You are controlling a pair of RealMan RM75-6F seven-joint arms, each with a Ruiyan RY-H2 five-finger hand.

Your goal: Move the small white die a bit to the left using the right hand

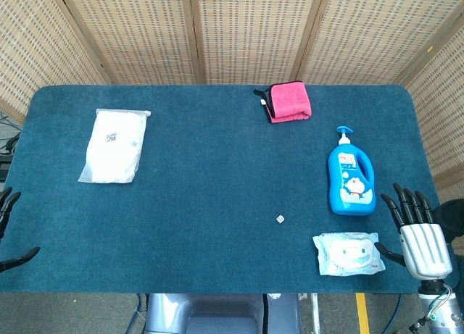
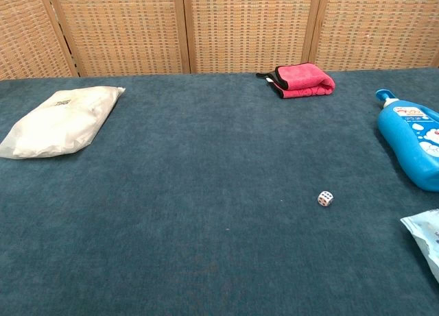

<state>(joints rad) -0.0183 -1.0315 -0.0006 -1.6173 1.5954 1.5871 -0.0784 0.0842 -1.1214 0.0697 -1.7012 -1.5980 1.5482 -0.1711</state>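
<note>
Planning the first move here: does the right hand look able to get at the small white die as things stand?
Probably yes. The right hand rests open at the table's right edge, and the small white die sits alone on bare blue cloth. Only the blue bottle's lower end and the pale blue wipes packet lie between them, low enough to pass over.

A white bag (image 1: 113, 145) lies far left. A pink cloth (image 1: 289, 102) sits at the back. A blue bottle (image 1: 351, 174) lies right, wipes (image 1: 348, 253) just below it.
</note>
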